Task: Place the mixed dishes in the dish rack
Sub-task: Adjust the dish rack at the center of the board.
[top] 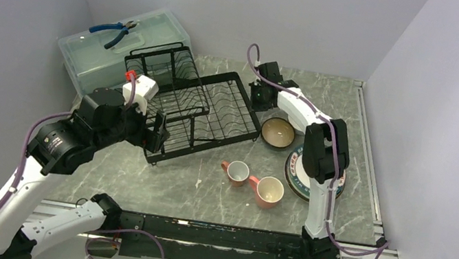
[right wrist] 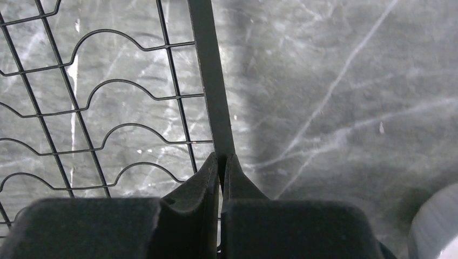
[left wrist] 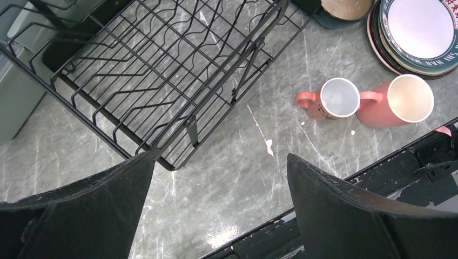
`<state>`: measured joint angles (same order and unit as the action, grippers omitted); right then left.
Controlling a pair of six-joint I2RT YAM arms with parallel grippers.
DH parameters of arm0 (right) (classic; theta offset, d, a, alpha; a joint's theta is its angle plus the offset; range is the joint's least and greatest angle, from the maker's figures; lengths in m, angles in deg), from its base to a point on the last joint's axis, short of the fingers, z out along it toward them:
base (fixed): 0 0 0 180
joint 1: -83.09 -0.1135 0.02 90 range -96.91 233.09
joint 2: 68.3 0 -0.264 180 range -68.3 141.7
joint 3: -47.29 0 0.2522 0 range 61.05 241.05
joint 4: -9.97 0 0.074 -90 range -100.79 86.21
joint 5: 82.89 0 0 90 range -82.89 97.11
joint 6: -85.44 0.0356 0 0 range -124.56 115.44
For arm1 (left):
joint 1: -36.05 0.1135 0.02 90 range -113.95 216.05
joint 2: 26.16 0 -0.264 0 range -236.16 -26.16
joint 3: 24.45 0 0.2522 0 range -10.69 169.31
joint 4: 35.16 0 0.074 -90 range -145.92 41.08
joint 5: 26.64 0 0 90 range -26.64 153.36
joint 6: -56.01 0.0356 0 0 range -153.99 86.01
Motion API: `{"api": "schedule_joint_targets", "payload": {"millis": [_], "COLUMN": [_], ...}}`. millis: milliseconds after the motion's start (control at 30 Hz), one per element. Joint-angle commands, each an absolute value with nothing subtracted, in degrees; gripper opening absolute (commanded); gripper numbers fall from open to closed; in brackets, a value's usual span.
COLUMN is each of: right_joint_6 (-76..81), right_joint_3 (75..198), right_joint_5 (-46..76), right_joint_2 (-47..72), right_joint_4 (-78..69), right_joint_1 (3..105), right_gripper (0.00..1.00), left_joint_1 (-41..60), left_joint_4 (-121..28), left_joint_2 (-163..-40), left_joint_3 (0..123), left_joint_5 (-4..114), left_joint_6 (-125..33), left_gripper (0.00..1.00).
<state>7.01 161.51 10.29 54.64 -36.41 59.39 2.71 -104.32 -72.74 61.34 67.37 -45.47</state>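
Grey marble table w/ dish rack. Lidded box just behind-left of rack, bowl by its right corner, plate stack farther right. Small pink mug + bigger pink mug in front-right.

Bare desk lies between the dish rack and pink mugs; a bowl and plates block the right side

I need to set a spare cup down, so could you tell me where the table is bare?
Bare marble lies between the dish rack and the base rail, left of the pink mugs, and at the far right corner beyond the bowl. It is crowded where mugs, bowl and plate stack cluster by the right arm.
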Motion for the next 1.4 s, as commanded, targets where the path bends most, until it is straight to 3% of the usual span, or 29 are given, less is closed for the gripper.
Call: {"api": "schedule_joint_targets", "payload": {"millis": [0, 533, 967, 1367], "right_joint_6": [13.67, 23.04, 27.40, 26.13], "right_joint_3": [155.33, 135.50, 135.53, 138.72], "right_joint_5": [4.72, 3.70, 0.29, -3.61], "right_joint_2": [49.14, 37.00, 37.40, 33.70], "right_joint_4": [-34.95, -27.11, -28.27, -32.27], "right_joint_1": [62.27, 57.95, 52.22, 52.03], "right_gripper": [0.00, 0.00, 0.00, 0.35], "left_joint_1": [2.83, 2.83, 2.83, 2.83], "left_joint_4": [-102.56, -101.10, -99.82, -99.41], "left_joint_2": [-72.06, -71.60, -71.70, -71.20], "left_joint_3": [62.60, 61.39, 60.01, 59.28], "left_joint_5": [68.04, 66.99, 66.16, 67.32], "left_joint_6": [-45.60, -45.78, -46.47, -45.75], "left_gripper": [0.99, 0.99, 0.99, 0.99]}}
